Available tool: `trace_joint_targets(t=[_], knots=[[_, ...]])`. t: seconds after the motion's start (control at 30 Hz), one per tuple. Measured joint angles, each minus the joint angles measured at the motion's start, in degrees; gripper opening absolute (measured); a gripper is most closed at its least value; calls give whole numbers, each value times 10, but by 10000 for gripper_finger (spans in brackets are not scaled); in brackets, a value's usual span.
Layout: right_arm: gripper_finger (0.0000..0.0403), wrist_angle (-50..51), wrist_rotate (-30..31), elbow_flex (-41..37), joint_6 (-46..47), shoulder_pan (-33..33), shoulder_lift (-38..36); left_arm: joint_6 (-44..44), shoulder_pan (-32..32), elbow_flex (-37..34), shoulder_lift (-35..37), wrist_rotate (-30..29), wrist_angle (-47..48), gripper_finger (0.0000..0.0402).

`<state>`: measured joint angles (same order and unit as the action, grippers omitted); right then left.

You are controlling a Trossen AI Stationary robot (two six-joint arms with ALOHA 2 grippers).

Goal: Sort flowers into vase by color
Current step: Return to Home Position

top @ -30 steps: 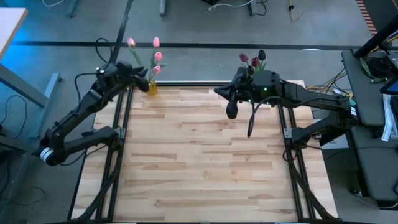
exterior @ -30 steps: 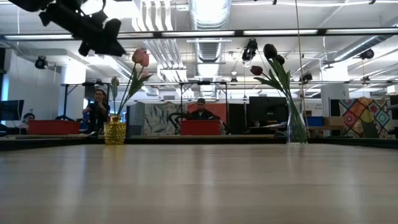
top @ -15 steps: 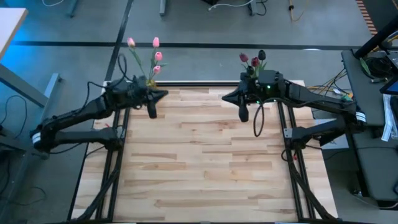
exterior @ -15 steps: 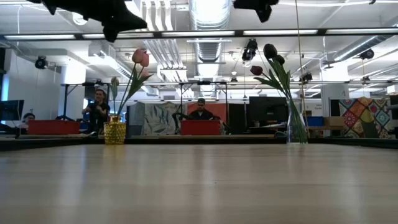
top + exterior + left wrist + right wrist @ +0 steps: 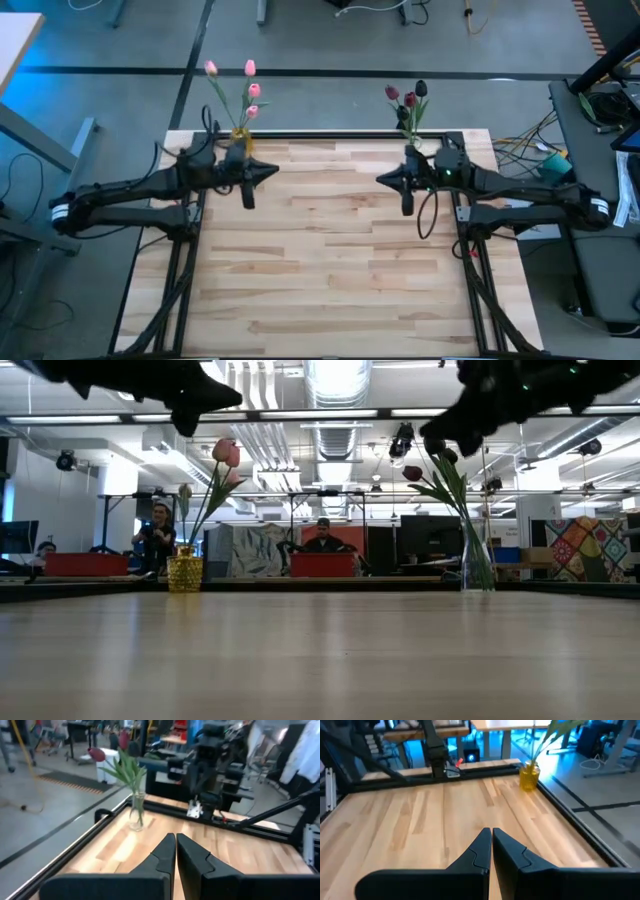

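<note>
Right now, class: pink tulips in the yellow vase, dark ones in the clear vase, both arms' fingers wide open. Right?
No: the wrist views show the left gripper and right gripper with fingers shut. The pink tulips are in the yellow vase, the dark tulips in the clear vase.

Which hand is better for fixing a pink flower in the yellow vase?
Probably the left. The left hand sits shut and empty near the yellow vase with the pink flowers; the right hand is across the table by the clear vase.
</note>
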<state>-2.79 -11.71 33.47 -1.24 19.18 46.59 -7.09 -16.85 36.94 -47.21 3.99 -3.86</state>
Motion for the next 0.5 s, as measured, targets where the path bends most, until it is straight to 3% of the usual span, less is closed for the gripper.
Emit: trace_joint_targets(t=[0.23, 0.4, 0.5], knots=[[8, -29, 38, -132, 47, -1, -124, -27, 23, -148, 71, 8, -125, 0], [8, -46, 89, -204, 47, -2, -204, -25, 35, -210, 118, -1, -131, 0], [8, -74, 88, -244, 51, -2, -239, -19, 36, -237, 148, -6, -133, 0]])
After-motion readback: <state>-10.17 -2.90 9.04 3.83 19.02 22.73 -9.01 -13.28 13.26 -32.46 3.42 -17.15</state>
